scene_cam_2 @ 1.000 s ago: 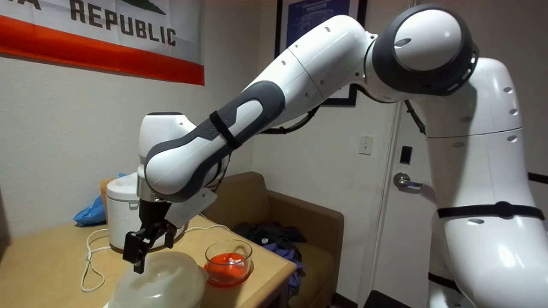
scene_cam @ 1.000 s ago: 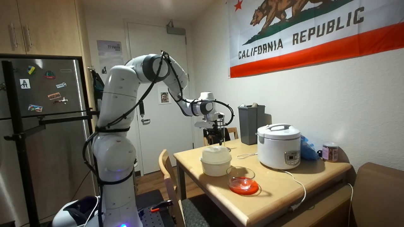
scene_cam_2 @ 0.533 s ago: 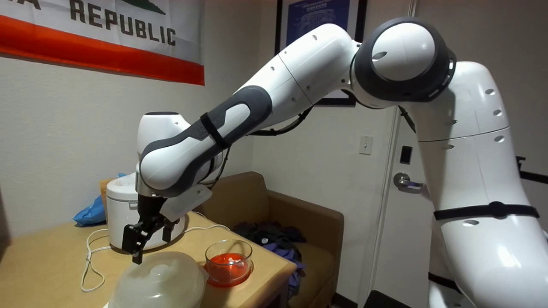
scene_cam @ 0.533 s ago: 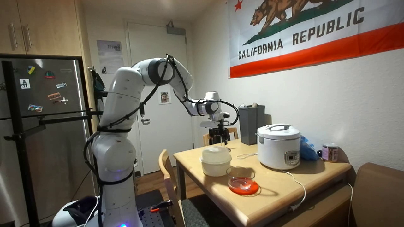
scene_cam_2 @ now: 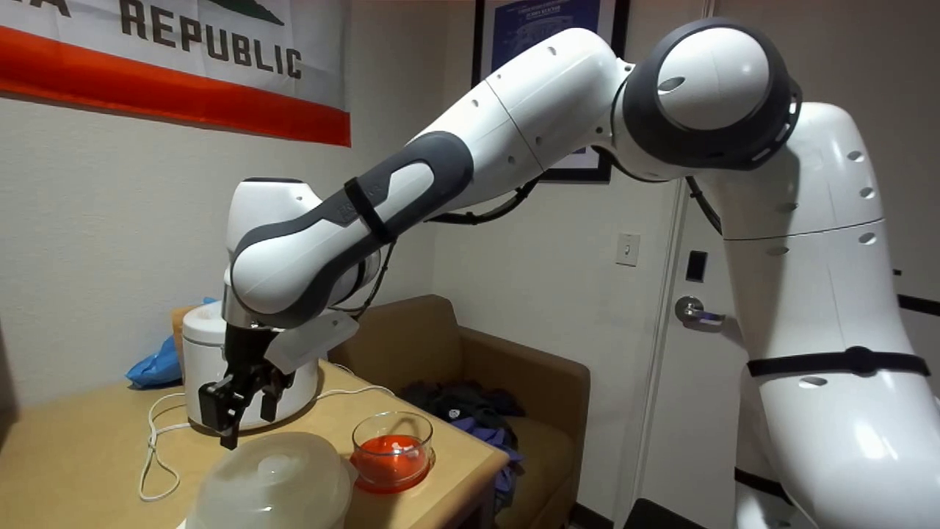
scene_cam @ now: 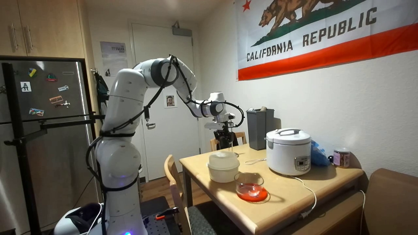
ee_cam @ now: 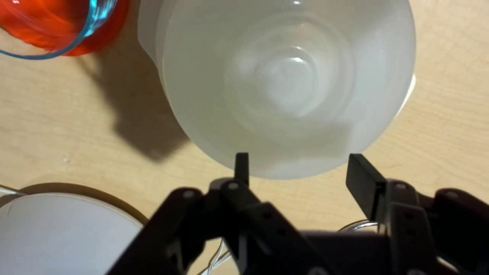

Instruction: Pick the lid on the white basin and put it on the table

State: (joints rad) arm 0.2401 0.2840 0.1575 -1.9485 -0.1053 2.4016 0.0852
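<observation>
Higher now than half a second ago, and a little more to the left in both exterior views, is the gripper (ee_cam: 300, 166). The white arm (scene_cam: 125, 91) shifts along with it. The white basin (scene_cam: 223, 175) stays where it is.

Far to the left of the white basin, in an exterior view, is a silver fridge (scene_cam: 55, 163). Then comes the arm, also left of the white basin but nearer. A wooden chair (scene_cam: 180, 204) stands left of the white basin too, lower down.

Next is the white basin, upright on the tan table (scene_cam: 277, 209). Its cloudy lid (scene_cam: 223, 159) is still on top of it. In the wrist view the gripper hangs by the edge of the lid, and its two black fingers (ee_cam: 363, 183) are only partly open. I cannot tell if a finger touches the lid.

Just right of the white basin, a clear glass bowl (scene_cam: 249, 183) stands on a flat red disc (scene_cam: 261, 195). A tall grey bin (scene_cam: 257, 130) is behind the white basin and to the right. Farther right there is a fat white rice cooker (scene_cam: 284, 153), then a blue bag (scene_cam: 319, 155). Last, well apart from the white basin, is a little jar (scene_cam: 341, 158).
</observation>
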